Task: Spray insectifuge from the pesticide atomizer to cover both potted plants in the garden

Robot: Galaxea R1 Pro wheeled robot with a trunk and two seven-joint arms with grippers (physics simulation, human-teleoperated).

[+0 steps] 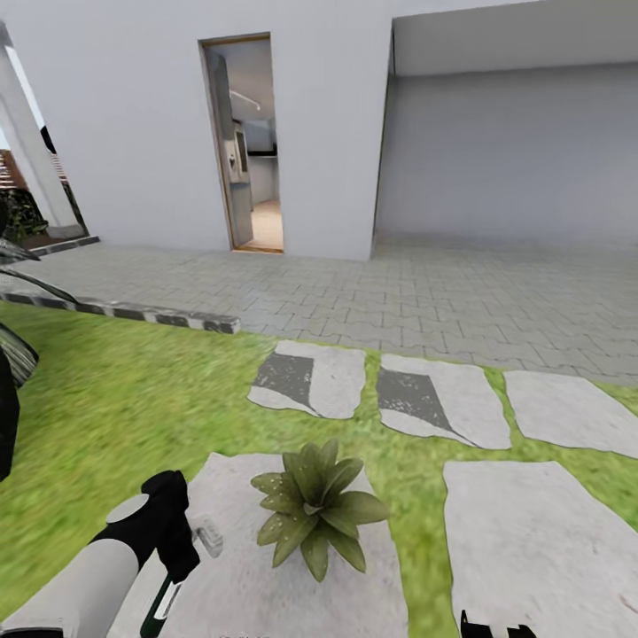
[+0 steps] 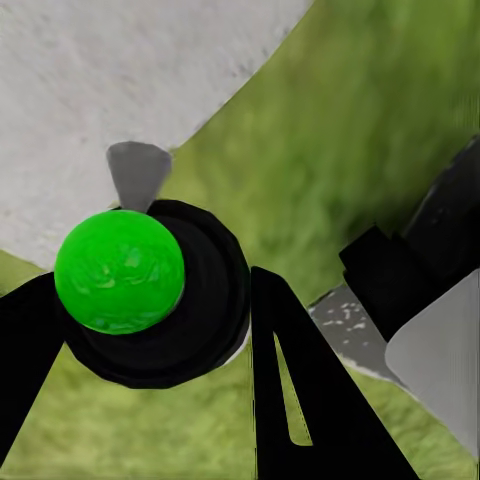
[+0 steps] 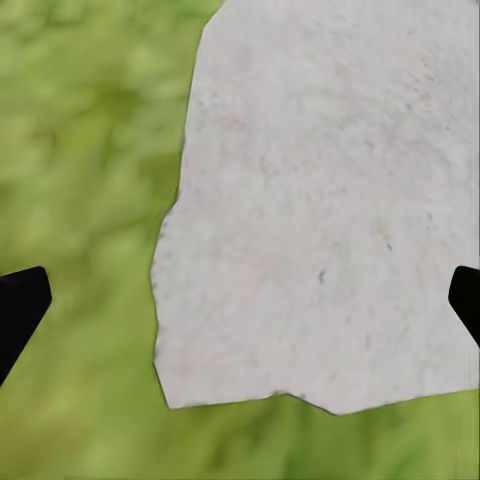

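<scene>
My left gripper clamps the light, rigid, green-capped black atomizer round its neck; right gripper spread wide, empty.

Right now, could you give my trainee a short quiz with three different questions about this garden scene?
1. True or false: the potted plant stands on a stepping stone.
2. What does the left tool hold? A) nothing B) the atomizer with a green top C) a leaf
3. Fill in: under the right tool lie a grey stone and green ____.

Key: 1 true; 2 B; 3 grass.
</scene>
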